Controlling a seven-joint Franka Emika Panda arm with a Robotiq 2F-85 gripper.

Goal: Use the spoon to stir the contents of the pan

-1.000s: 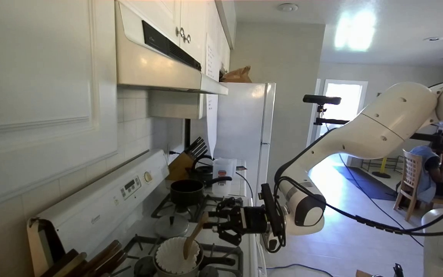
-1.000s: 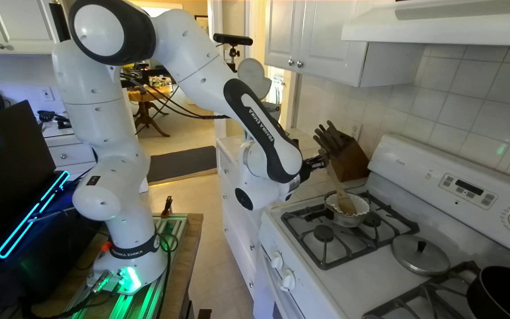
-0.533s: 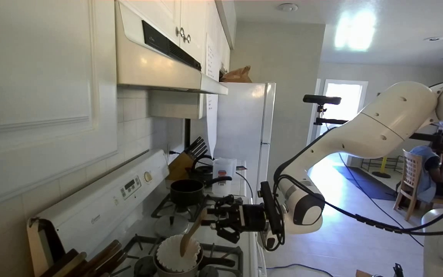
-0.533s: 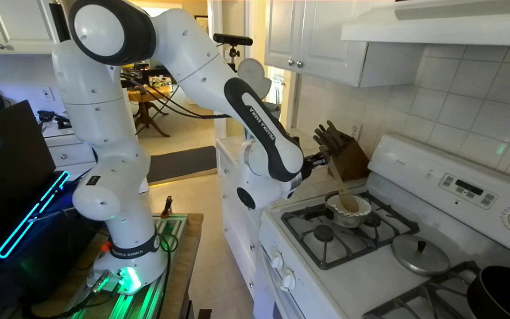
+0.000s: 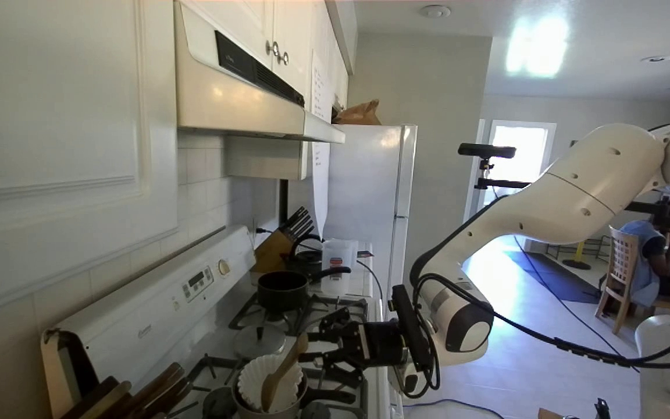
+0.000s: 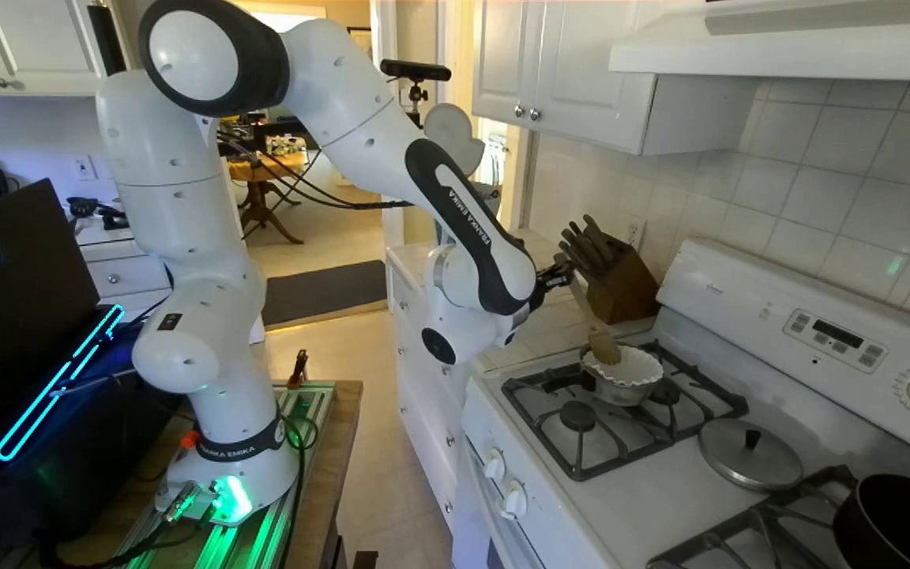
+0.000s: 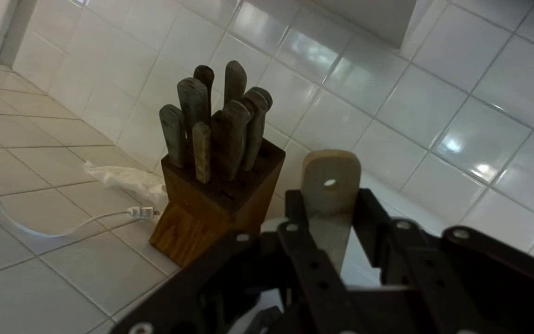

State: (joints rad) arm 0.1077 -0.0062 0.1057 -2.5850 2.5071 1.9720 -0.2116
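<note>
spoon (image 6: 596,330): In an exterior view you have it tipped, with its head down at the mouth of the pan (image 6: 621,393). Picking it up and bringing it over look done to me.
pan: There it sits on the stove (image 6: 664,484) and has a white liner (image 6: 635,363) inside.
liner: It has a wavy edge, like a cupcake paper. I can't make out what food, if any, is in it, or if the spoon touches the bottom.
lid (image 6: 739,460): It lies flat on the stove, apart from the pan, so it should not get in your way.
spoon head (image 5: 270,389): In an exterior view it shows against the white of the liner, slanting down. My guess is that you are in the middle of stirring. What is left, I think, is to go round and round until it is mixed.
pot (image 5: 282,298): There, too, a black one stands farther along the stove, and its inside is dark. You do not need it for this job.
gripper (image 7: 331,208): In the wrist view it squeezes the spoon's handle from both sides, just below the hole at the end. That should do for stirring.
block (image 7: 206,218): It stands past the spoon there, with knives (image 7: 237,134) in it, handles sticking up.
</note>
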